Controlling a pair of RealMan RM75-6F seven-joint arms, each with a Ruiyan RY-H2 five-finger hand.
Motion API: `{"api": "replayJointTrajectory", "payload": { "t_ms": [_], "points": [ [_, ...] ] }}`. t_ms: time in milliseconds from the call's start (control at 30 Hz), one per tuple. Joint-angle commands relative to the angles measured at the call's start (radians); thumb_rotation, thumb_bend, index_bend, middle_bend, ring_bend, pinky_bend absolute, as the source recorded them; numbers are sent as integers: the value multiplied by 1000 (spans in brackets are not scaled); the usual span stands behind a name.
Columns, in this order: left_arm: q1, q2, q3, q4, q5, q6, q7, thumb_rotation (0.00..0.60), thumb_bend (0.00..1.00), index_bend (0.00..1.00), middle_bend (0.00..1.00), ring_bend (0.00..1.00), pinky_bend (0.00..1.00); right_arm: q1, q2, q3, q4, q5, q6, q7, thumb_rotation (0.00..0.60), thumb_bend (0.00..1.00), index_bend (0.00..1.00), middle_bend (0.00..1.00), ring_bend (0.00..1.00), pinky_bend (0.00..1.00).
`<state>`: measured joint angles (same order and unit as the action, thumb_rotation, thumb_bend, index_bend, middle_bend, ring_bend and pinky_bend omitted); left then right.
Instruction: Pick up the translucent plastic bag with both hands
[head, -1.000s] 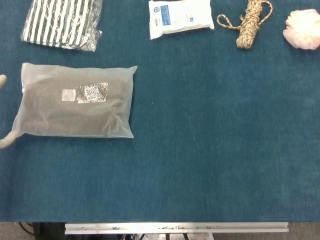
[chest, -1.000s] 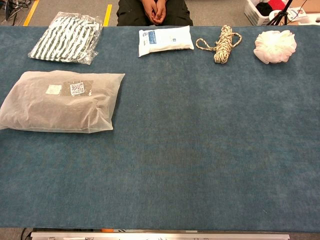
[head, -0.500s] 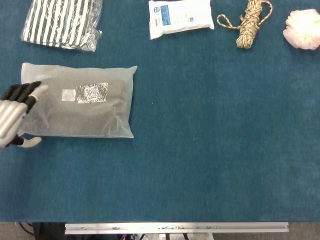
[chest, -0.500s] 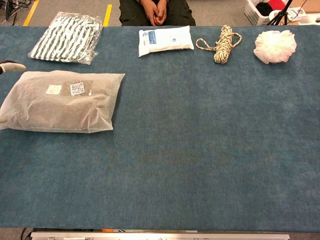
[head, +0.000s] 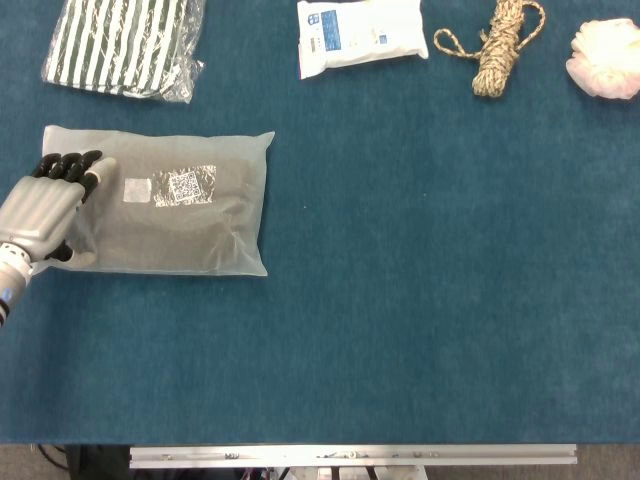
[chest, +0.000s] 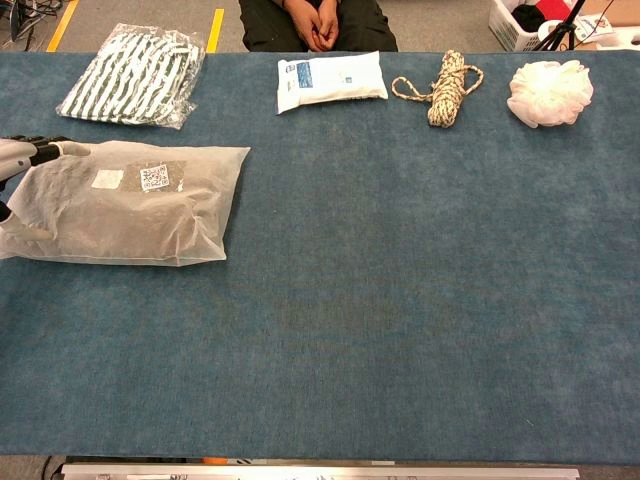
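Observation:
The translucent plastic bag (head: 170, 215) lies flat on the blue table at the left, with dark contents and a QR label on top. It also shows in the chest view as the bag (chest: 130, 205). My left hand (head: 45, 205) is over the bag's left end, its fingers (head: 70, 165) spread near the far corner and its thumb by the near corner. In the chest view the left hand (chest: 20, 155) sits at the frame's left edge, touching that end of the bag. No grip on the bag is visible. My right hand is in neither view.
Along the far edge lie a striped packet (head: 120, 45), a white pouch (head: 360, 30), a coil of rope (head: 505, 45) and a pale puff (head: 605, 60). A person (chest: 315, 20) sits behind the table. A metal rail (head: 350, 456) runs along the near edge.
My left hand has come in from the left edge and moved right onto the bag's left end. The bag has not moved.

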<state>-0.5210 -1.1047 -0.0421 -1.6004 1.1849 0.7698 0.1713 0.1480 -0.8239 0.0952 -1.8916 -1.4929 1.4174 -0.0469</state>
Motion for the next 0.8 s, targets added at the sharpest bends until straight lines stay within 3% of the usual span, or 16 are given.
{"api": "replayJointTrajectory", "payload": {
  "t_ms": [33, 300, 400, 567, 667, 800],
  "points": [
    [-27, -37, 6, 52, -59, -42, 31, 600, 153, 0, 0, 0, 0, -1, 0, -1, 2, 2, 0, 1, 600, 61, 11, 241, 136, 311],
    [-60, -102, 26, 160, -146, -136, 13, 600, 152, 0, 0, 0, 27, -12, 3, -5, 2, 4, 10, 6, 600, 62, 11, 241, 136, 311],
    [-51, -121, 30, 185, -124, -114, -3, 600, 154, 51, 19, 34, 194, -14, 5, -6, 2, 7, 11, 8, 600, 62, 11, 241, 136, 311],
    [-21, -163, 28, 231, -66, -59, -74, 600, 194, 398, 331, 341, 546, -13, 4, -6, 0, 6, 8, 9, 600, 62, 11, 241, 136, 311],
    [-1, -185, 19, 258, -20, -9, -129, 600, 250, 523, 483, 481, 717, -13, 5, -6, -3, 5, 7, 6, 600, 62, 11, 241, 136, 311],
    [18, -198, 9, 280, 53, 28, -260, 600, 294, 619, 624, 608, 856, -13, 5, -5, -10, 6, 9, 1, 600, 62, 11, 241, 136, 311]
  ]
}}
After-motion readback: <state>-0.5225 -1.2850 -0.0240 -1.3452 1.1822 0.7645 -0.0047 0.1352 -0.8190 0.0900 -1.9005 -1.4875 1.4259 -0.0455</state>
